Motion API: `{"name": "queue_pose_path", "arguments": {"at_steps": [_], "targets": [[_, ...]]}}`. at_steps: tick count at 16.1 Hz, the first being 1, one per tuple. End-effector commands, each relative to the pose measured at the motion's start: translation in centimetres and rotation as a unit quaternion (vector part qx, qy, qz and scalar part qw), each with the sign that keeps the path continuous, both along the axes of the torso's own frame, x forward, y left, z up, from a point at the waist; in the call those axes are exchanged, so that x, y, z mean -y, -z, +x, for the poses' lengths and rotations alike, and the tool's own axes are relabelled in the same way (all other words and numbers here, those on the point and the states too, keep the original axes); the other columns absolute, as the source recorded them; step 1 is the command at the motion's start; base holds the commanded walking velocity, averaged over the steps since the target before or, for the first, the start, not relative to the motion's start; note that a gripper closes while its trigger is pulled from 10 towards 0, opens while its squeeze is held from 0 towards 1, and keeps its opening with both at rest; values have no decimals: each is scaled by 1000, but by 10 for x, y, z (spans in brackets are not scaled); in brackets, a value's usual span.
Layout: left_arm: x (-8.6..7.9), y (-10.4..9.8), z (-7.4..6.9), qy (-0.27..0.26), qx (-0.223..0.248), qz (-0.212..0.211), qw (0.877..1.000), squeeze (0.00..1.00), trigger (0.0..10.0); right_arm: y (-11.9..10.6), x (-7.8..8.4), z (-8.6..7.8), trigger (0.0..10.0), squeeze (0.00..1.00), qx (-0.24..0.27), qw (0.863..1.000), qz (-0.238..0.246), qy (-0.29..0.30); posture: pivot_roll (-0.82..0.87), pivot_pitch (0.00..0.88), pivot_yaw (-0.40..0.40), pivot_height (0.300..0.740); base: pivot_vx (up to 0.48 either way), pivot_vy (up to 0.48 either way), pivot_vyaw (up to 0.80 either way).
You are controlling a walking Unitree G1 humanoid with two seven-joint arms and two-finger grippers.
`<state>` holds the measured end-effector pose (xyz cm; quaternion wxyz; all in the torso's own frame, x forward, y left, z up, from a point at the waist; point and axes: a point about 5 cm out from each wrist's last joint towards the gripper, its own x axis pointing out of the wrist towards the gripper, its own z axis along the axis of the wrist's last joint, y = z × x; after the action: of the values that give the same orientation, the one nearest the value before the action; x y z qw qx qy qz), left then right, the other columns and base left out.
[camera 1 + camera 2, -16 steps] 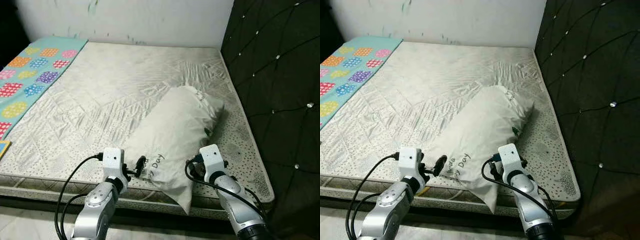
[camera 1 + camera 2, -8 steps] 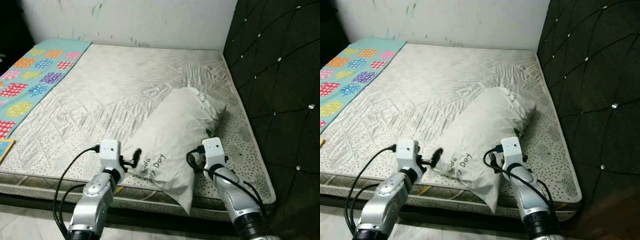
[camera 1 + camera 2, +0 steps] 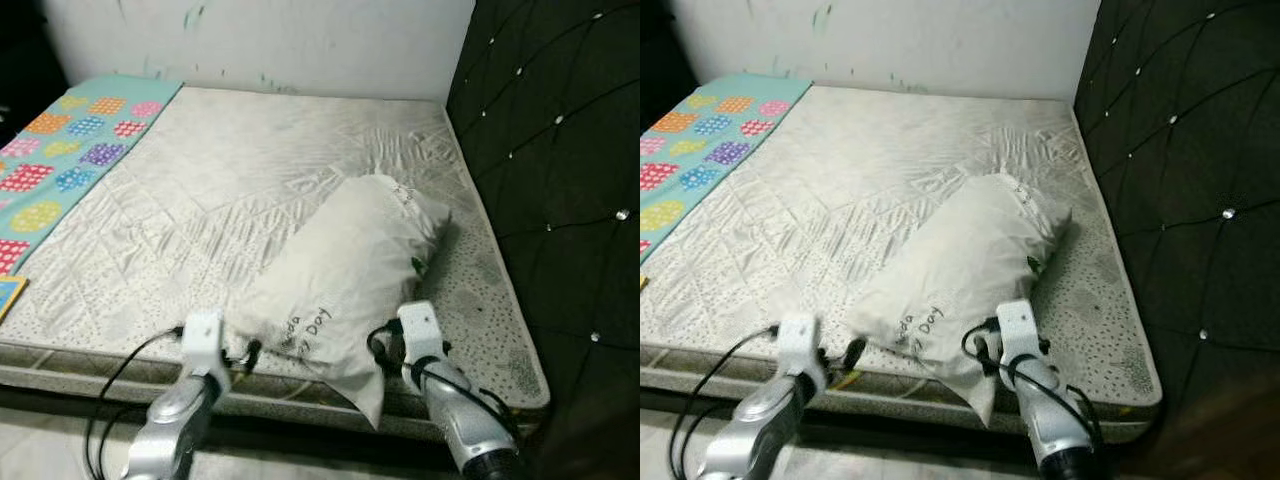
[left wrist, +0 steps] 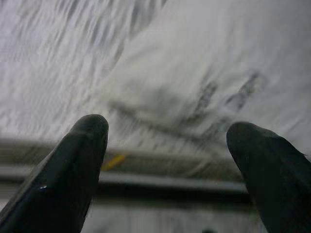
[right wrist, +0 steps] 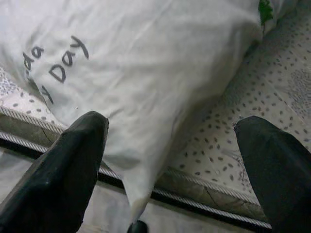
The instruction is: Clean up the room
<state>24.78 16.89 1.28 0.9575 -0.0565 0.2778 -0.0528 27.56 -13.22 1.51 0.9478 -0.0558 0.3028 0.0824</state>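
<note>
A white pillow (image 3: 345, 275) printed with "Day" lies slantwise on the right half of the bare mattress (image 3: 200, 200), one corner hanging over the near edge. My left gripper (image 3: 248, 354) is low at the bed's near edge, open, its fingertips just short of the pillow's near-left corner. In the left wrist view the left gripper (image 4: 165, 160) has both fingers spread before blurred pillow cloth. My right gripper (image 3: 985, 352) is at the pillow's near-right side. In the right wrist view the right gripper (image 5: 170, 160) is open over the overhanging corner of the pillow (image 5: 146, 73).
A turquoise blanket (image 3: 60, 160) with coloured patches covers the bed's left strip. A black padded headboard (image 3: 560, 150) rises along the right side. A white wall (image 3: 260, 40) stands behind. A yellow-edged flat thing (image 3: 8, 295) pokes in at the left edge.
Both arms have dropped lower and back toward the bed's near edge. The left gripper has slid down from the pillow's corner to the mattress rim. The pillow has stayed put.
</note>
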Motion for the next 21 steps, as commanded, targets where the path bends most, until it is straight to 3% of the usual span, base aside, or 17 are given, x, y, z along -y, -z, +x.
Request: {"name": "queue_pose_path", "arguments": {"at_steps": [1, 3, 4, 8, 9, 12, 16, 18, 21], "targets": [[-4, 2, 1, -1, -4, 6, 1000, 0, 10000, 4, 0, -1, 10000, 0, -6, 1000, -3, 6, -103, 89, -24, 740, 0, 0, 0], [-26, 13, 5, -49, -27, 5, 998, 0, 10000, 13, 0, -6, 10000, 0, -17, 1000, 5, 24, -124, 133, -20, 740, 0, 0, 0], [-27, 11, 7, -49, -25, 9, 998, 0, 10000, 12, -2, -6, 10000, 0, -8, 1000, 7, 17, -123, 144, -21, 740, 0, 0, 0], [-22, 2, 9, -41, 3, 2, 999, 0, 10000, 6, 4, -9, 10000, 0, 8, 999, 28, 42, -126, 142, -10, 740, 0, 0, 0], [-19, -5, 10, -59, 20, -25, 998, 0, 10000, -3, 4, -7, 10000, 0, 20, 997, 45, 56, -127, 134, -8, 740, 0, 0, 0], [-11, -30, 12, -85, 80, -51, 992, 0, 10000, -23, 10, -4, 10000, 0, 59, 995, 55, 57, -124, 68, -5, 740, 0, 0, 0], [-5, -43, -18, -96, 107, -61, 988, 0, 10000, -30, 23, -17, 10000, 0, 74, 995, 51, 51, -90, 0, -39, 740, 0, 0, 0], [-8, -36, -24, -104, 97, -49, 989, 0, 10000, -29, 24, -7, 10000, 0, 70, 995, 59, 47, -90, 0, -42, 740, 0, 0, 0], [-7, -46, -5, -98, 116, -49, 987, 0, 10000, -31, 19, 3, 10000, 0, 79, 995, 51, 35, -92, 0, -36, 740, 0, 0, 0]]}}
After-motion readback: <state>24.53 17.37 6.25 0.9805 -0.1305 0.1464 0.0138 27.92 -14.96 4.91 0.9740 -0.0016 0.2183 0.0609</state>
